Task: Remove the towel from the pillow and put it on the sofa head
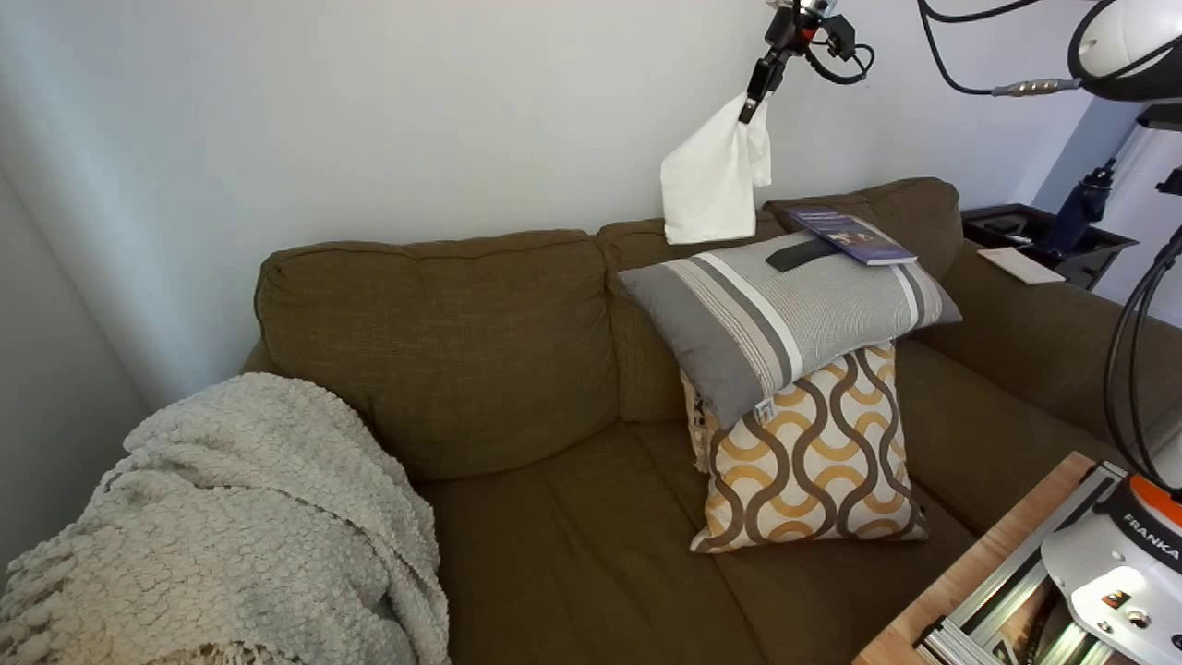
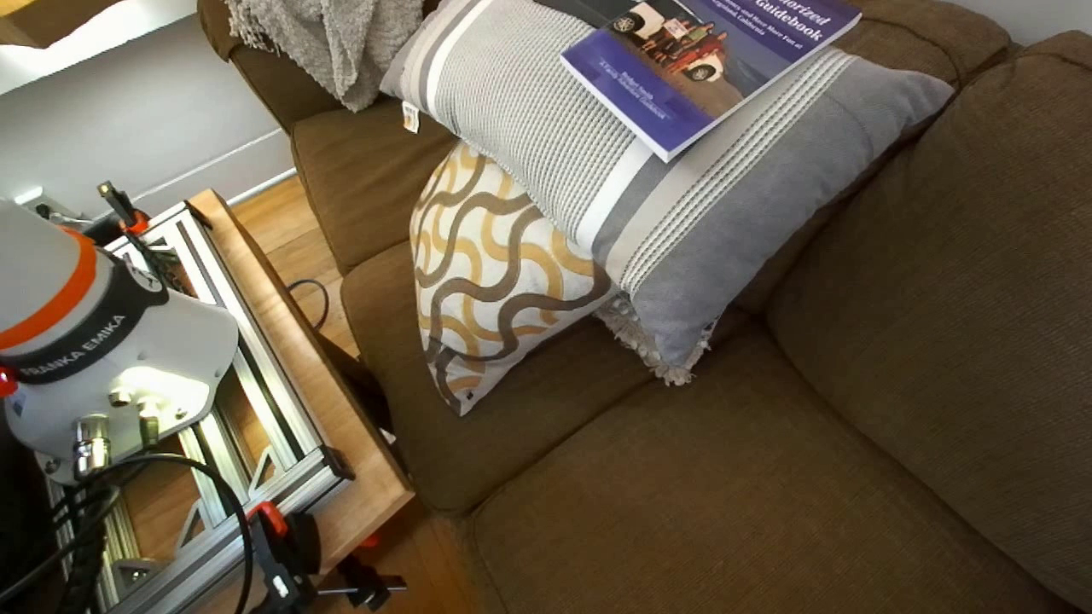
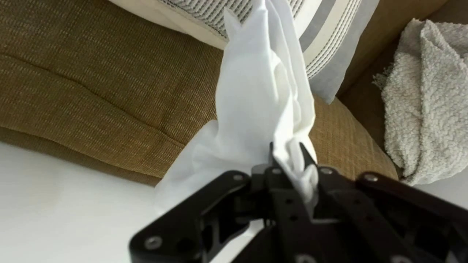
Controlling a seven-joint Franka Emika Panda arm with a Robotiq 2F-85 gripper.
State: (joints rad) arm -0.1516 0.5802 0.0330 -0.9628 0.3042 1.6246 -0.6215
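Behind a brown sofa point(image 1: 434, 351), in an exterior view, rises a pale wall point(image 1: 416, 120); the white towel point(image 1: 711, 189) hangs directly below the gripper point(image 1: 750, 107). In an exterior view, a striped pillow point(image 2: 768, 200) carries a book point(image 2: 704, 77). The wrist view shows bunched towel clamped between nearly closed jaws.

We see a white base point(image 2: 198, 333) topped by a black collar point(image 2: 108, 303) lettered FRANKA EMIKA and an orange band point(image 2: 55, 298), with silver connectors point(image 2: 92, 443) on its flank. In an exterior view we find a rounded, black-rimmed white arm link point(image 1: 1131, 42) and a black cable point(image 1: 970, 90) with a metal coupling point(image 1: 1034, 88). The gripper point(image 3: 288, 151) is black and angular, with round grey screws point(image 3: 153, 242).
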